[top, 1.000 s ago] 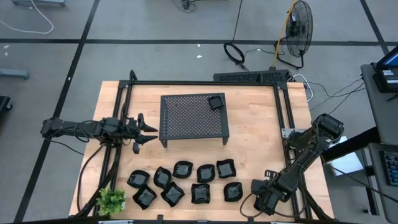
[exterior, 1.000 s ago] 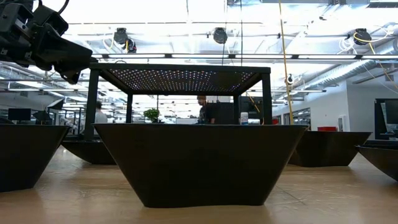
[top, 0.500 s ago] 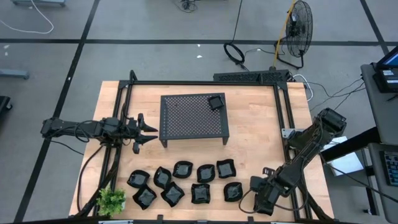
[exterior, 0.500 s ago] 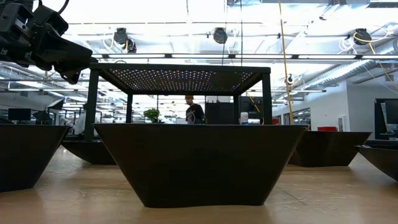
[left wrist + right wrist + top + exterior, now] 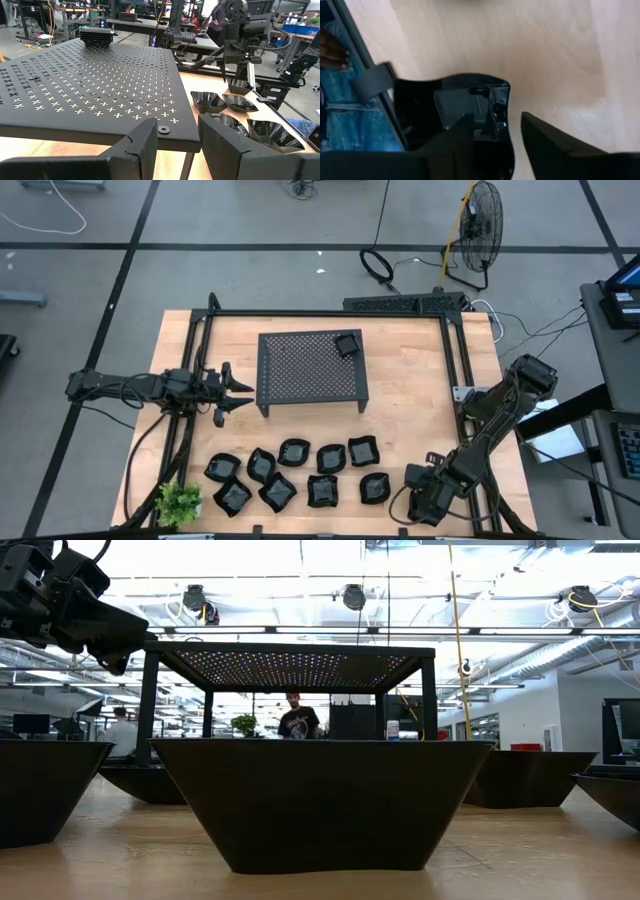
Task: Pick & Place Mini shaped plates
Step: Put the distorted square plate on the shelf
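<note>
A wooden surface point(image 5: 410, 410) is seen from above, framed by dark rails. Near its middle stands a large black perforated rack point(image 5: 310, 368), on whose far right corner a stack of small black dishes point(image 5: 347, 344) already sits. The remaining mini shaped plates point(image 5: 300, 473) are clustered on the surface near its front edge, close together and some touching, with a small green plant point(image 5: 180, 501) just beside them at the front left corner.

The left arm is parked at the left of the rack, its left pincer point(image 5: 235, 392) pointing toward the rack with the fingers standing partly apart and nothing between them. The right pincer point(image 5: 420, 498) is low over the front right of the surface, just beside the rightmost plates. In its wrist view the two fingers are parted and a glossy plate point(image 5: 465, 107) lies beyond and between them; whether it is touched cannot be told, and no firm hold is shown.

The plates are judged to be light, stiff and hard, with a slick glazed finish and sloping walls, so slipping is likely and a drop could chip them. A hold across one raised rim, one finger inside and one outside, is judged safest, with neighbouring plates left undisturbed.
</note>
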Available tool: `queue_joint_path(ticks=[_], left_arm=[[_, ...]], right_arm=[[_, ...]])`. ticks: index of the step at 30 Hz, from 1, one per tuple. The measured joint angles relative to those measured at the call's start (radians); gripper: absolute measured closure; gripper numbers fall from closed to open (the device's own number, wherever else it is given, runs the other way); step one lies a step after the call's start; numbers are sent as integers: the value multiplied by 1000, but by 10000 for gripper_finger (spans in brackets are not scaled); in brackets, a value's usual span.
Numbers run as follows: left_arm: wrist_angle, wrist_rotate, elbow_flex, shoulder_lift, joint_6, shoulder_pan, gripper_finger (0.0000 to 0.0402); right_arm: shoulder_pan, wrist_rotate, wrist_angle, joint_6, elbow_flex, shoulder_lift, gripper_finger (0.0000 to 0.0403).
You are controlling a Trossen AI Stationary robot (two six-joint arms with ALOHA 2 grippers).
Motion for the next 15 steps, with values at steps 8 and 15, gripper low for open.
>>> queue_joint_path(ticks=[8,15], left_arm=[[0,0,0,0,0,0,256],[0,0,0,0,0,0,256]], right_arm=[[4,-98,119,48,-121,1,250],[-7,-125,122,28,-136,-5,358]])
